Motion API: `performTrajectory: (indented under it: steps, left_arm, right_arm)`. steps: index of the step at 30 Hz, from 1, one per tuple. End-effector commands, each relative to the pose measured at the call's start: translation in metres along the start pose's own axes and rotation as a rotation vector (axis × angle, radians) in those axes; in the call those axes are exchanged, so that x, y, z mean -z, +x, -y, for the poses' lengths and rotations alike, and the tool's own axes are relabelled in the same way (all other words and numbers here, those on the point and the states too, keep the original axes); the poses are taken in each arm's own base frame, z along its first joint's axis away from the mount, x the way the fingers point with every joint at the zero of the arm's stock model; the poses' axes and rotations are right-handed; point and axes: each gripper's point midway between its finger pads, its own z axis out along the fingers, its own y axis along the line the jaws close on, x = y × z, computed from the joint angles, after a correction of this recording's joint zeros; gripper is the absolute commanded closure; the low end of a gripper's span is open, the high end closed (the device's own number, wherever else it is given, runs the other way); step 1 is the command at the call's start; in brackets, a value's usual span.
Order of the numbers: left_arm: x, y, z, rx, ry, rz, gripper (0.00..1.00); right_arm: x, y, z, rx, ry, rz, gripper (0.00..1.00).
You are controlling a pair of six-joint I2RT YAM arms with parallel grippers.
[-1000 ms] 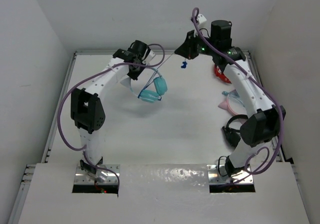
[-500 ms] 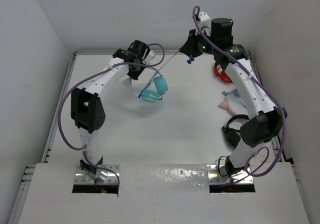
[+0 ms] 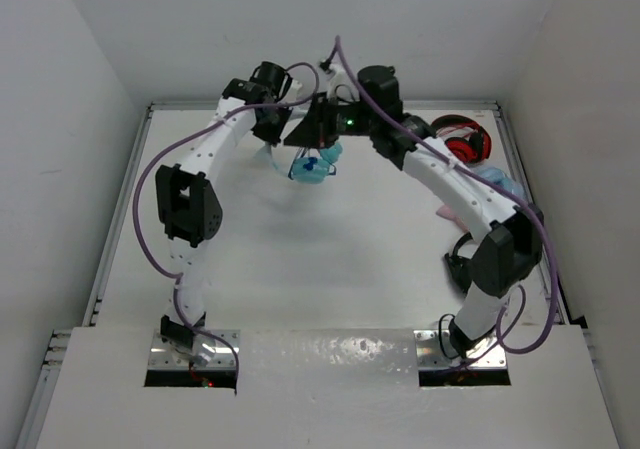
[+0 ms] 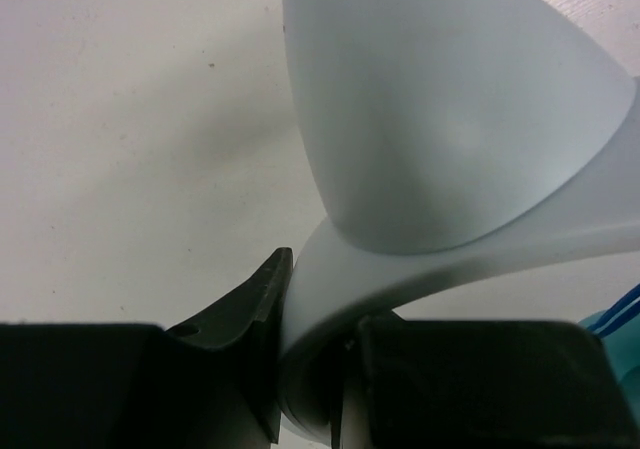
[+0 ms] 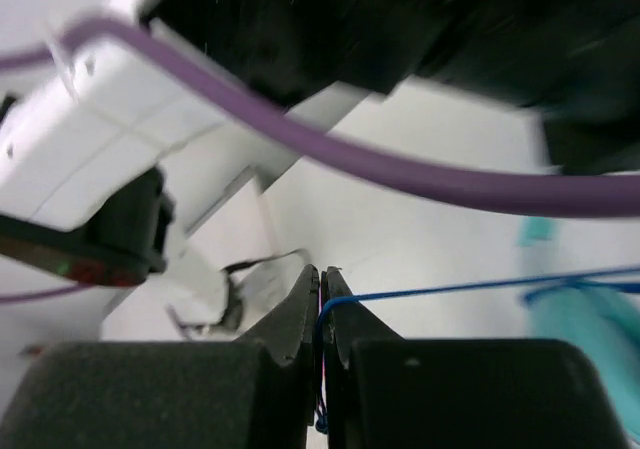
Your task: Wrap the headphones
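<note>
L hand [image 4: 315,344] is clamping the headphones [image 3: 312,166] by the pale headband [image 4: 450,149], fingers closed tight on it; teal cups are hanging under it, over the far-mid counter [image 3: 330,259]; R hand [image 5: 321,279] is pinching the thin blue cable [image 5: 460,290], fingers nearly touching; it's hovering just beside the cups; red set [image 3: 462,147] is lying far right.

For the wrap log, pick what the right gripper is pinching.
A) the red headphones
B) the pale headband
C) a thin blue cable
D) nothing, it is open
C: in the right wrist view the right gripper has its fingers closed together on the thin blue cable, which runs off to the right of the picture.
</note>
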Motion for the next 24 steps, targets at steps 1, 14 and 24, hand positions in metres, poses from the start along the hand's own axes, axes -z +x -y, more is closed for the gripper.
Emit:
performTrajectory:
  steps: [1, 14, 24]
  left_arm:
    - [0.044, -0.034, -0.005, 0.1, 0.015, 0.154, 1.0]
    - [0.099, -0.077, -0.019, 0.2, 0.088, 0.367, 1.0]
    - [0.168, -0.097, -0.009, 0.195, 0.165, 0.535, 1.0]
  right_arm:
    - [-0.024, 0.022, -0.084, 0.057, -0.33, -0.059, 1.0]
    - [-0.064, 0.12, -0.031, 0.141, -0.207, -0.129, 1.0]
    - [-0.065, 0.149, 0.048, 0.21, 0.138, -0.044, 0.79]
